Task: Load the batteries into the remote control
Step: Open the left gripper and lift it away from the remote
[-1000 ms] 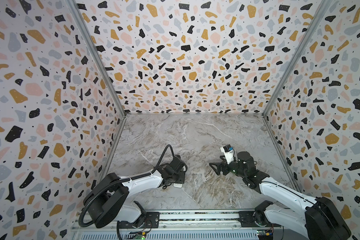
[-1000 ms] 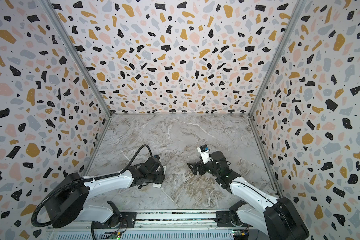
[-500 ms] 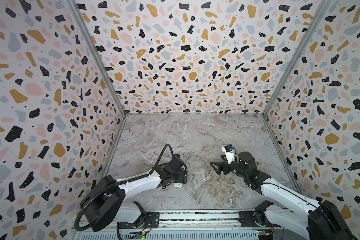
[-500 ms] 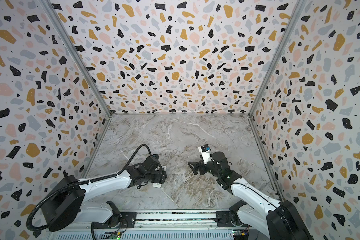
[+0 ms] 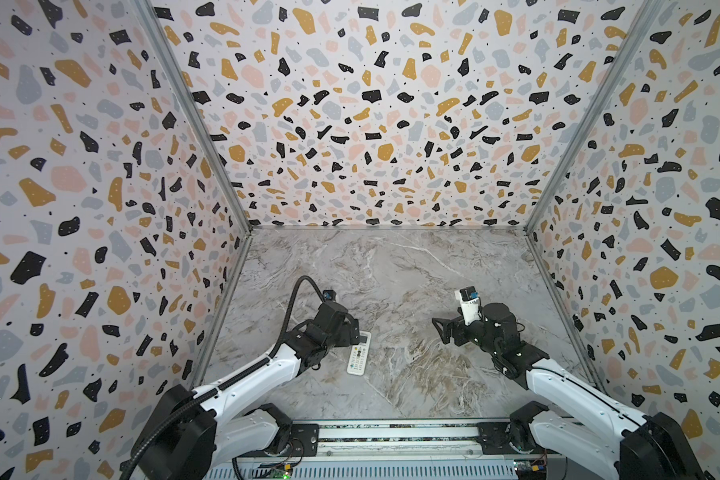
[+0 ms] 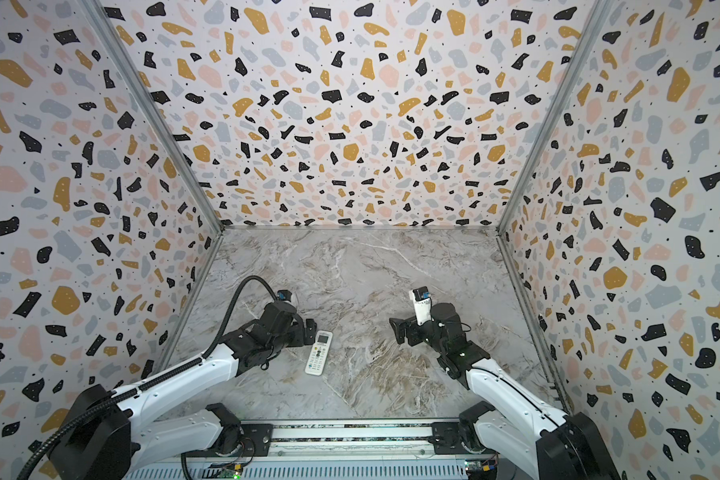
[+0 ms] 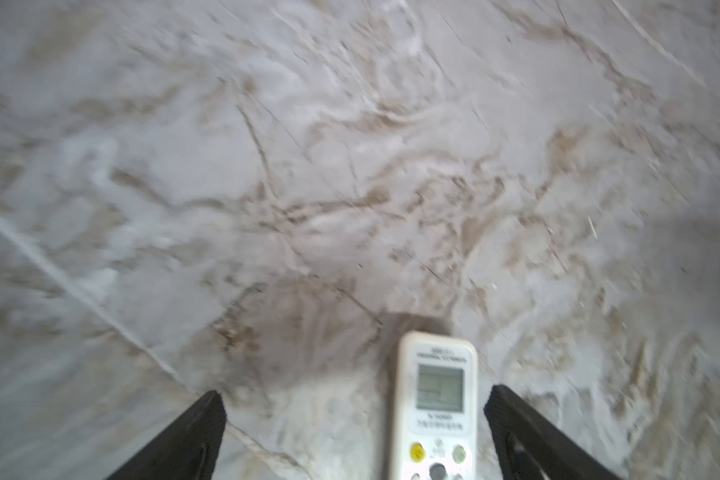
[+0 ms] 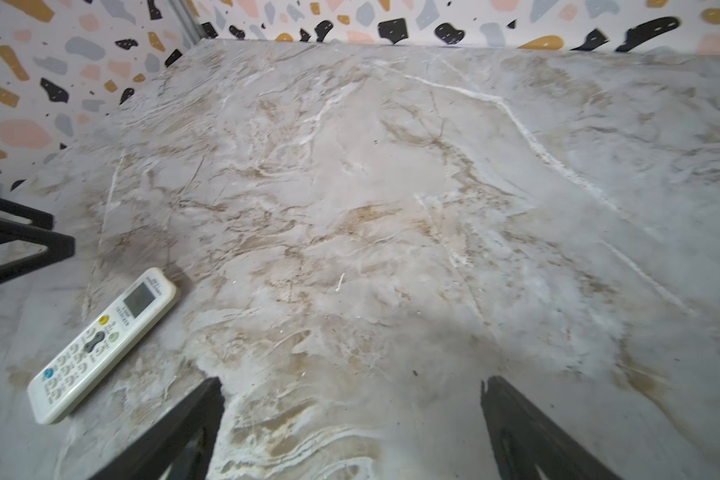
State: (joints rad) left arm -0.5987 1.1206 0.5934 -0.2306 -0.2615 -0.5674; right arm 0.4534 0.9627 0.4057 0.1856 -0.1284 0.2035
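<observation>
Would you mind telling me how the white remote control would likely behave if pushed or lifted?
The remote control looks like a rigid plastic slab, so it should stay stiff. Lying flat, buttons up, on the smooth marble table, it would probably slide rather than roll or tip. Its smooth casing might slip.

a grey marble-patterned tabletop is carrying everything here, with beige and white veins running across it in both top views. a white remote control is lying flat on it, face up, its small grey screen and rows of little buttons showing. it is sitting in the near left part of the surface, its screen end pointing toward the back wall and angling slightly rightward. in the left wrist view it is casting a soft shadow on the marble beyond that end.
</observation>
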